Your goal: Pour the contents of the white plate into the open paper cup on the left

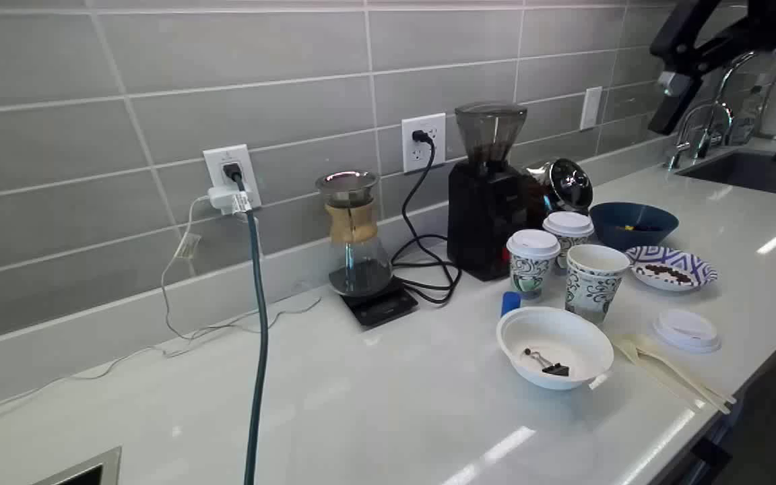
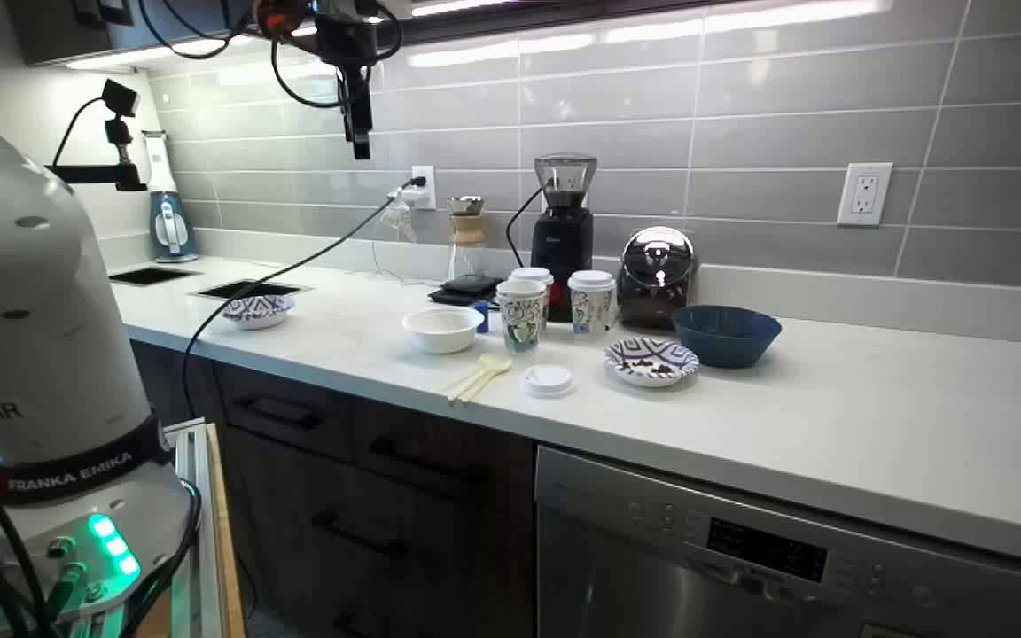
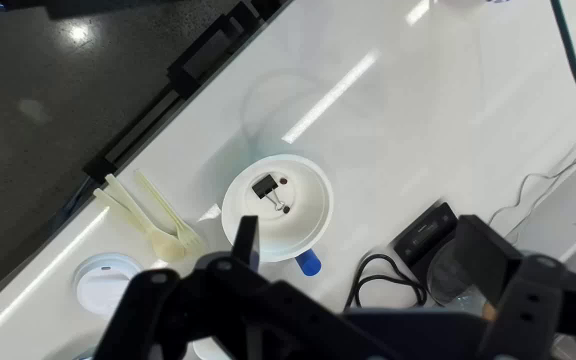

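The white plate [image 1: 698, 261] with the blue pattern holds dark bits like beans. It shows in both exterior views [image 2: 624, 354], beside the dark blue bowl. The open paper cup [image 1: 590, 296], with a leaf pattern, stands upright between the lidded cups and the white bowl. It shows in both exterior views [image 2: 524, 323] and looks like nested cups. My gripper [image 3: 363, 237] is open and empty, high above the counter. It is raised well above everything in both exterior views [image 1: 730, 135] [image 2: 357, 142]. The cup and plate are hidden or out of frame in the wrist view.
A white bowl [image 3: 308, 220] holds a binder clip and dark bits. Two lidded cups [image 2: 591, 310], a blue cylinder [image 3: 308, 262], a loose lid [image 2: 548, 381], utensils [image 2: 480, 377], a grinder [image 1: 486, 215] and the dark blue bowl [image 2: 728, 337] stand nearby. Another patterned plate [image 2: 260, 312] sits farther off.
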Motion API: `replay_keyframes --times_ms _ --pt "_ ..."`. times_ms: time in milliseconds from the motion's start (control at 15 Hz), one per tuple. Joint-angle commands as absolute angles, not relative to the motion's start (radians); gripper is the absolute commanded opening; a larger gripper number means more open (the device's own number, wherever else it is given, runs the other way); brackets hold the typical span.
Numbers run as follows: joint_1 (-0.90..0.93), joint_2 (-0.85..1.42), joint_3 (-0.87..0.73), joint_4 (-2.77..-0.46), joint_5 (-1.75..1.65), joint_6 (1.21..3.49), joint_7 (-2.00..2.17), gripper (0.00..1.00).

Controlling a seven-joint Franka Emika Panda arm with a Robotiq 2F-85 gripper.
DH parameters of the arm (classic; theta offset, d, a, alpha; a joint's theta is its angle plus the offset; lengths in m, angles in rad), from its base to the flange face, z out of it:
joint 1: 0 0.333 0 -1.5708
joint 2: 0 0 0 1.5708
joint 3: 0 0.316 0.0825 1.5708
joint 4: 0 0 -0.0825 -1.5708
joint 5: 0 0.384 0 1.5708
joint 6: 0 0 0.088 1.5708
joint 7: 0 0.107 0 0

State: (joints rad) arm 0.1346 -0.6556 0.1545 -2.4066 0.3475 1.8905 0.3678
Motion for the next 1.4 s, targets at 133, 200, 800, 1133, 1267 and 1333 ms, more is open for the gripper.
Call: replay_keyframes --times_ms 133,200,800,1133,1267,1333 --pt "0.119 -0.656 0.165 -2.403 0.355 1.884 0.361 1.00" --pt "0.119 -0.656 0.165 -2.403 0.355 1.884 0.361 1.00" --pt "0.119 -0.656 0.165 -2.403 0.355 1.884 0.361 1.00" --pt "0.119 -0.656 0.165 -2.403 0.355 1.884 0.361 1.00" --pt "0.113 -0.613 0.167 -2.380 0.366 1.903 0.376 1.00" --pt "0.110 -0.596 0.164 -2.371 0.374 1.914 0.379 1.00"
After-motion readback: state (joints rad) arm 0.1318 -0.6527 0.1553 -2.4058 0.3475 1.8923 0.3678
